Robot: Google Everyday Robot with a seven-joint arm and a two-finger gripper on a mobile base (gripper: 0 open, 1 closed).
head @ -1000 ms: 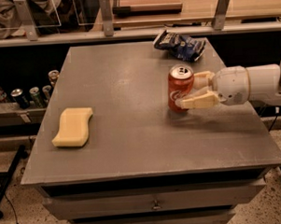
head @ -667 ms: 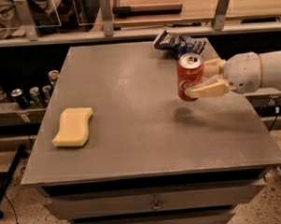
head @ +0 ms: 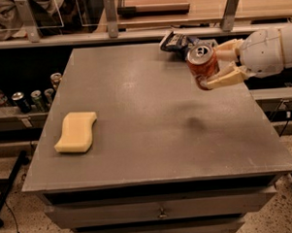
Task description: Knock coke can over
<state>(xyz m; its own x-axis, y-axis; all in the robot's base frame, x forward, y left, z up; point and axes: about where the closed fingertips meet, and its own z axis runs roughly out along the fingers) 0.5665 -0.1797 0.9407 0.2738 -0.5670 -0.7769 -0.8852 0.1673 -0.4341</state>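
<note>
The red coke can [head: 203,66] with its silver top and pull tab is held in the air above the right part of the grey table [head: 151,118], tilted so its top faces the camera. My gripper [head: 216,67] reaches in from the right edge and is shut on the can, one cream finger [head: 225,78] below it and one behind it. The can's shadow falls on the table below.
A yellow sponge [head: 77,132] lies at the table's left front. A blue and white snack bag [head: 180,41] lies at the far edge behind the can. Several small dark cans [head: 33,97] stand on a low shelf to the left. Drawers sit under the tabletop.
The gripper has lifted the coke can off the table, up and toward the far right, and the can has tilted toward the camera.
</note>
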